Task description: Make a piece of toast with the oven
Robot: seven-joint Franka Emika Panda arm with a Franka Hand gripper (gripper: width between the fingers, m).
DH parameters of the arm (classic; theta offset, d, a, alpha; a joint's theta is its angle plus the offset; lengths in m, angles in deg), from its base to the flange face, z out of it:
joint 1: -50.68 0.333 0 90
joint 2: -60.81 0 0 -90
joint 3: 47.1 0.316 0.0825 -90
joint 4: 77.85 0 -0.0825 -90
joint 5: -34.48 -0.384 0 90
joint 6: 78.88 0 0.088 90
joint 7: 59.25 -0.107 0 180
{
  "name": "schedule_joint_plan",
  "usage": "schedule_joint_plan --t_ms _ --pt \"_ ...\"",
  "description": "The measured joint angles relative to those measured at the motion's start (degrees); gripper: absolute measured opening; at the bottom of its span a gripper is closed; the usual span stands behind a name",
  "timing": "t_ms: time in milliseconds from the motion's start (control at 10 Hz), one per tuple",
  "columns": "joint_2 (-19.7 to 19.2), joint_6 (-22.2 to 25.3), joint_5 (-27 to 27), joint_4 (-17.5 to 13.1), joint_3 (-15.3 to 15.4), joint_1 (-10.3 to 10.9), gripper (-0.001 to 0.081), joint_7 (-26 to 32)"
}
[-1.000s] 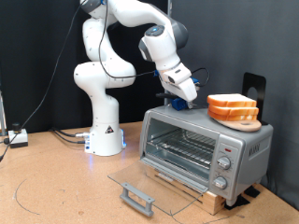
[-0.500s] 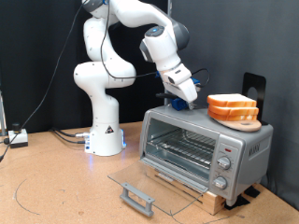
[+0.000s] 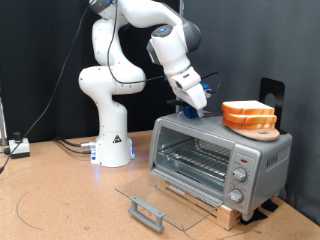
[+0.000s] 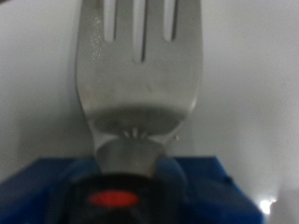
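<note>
Gripper (image 3: 193, 104) is slightly above the oven (image 3: 220, 157), clamped on a blue-handled fork (image 4: 140, 70); door open, toast (image 3: 249, 116) untouched on top.

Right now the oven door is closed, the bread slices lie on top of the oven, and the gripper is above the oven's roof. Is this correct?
Not quite: the exterior view shows the oven door open, folded down flat. The bread slices do lie on top, and the gripper is above the roof.
</note>
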Motion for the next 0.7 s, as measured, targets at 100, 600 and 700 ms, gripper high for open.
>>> schedule_joint_plan --t_ms 100,600,700 --pt "-0.01 0.0 0.13 0.0 0.02 -0.06 0.0807 0.24" --pt "0.34 1.14 -0.72 0.04 0.71 1.43 0.0807 1.67" --pt "0.66 0.99 -0.67 0.17 1.46 1.43 0.0807 1.08"
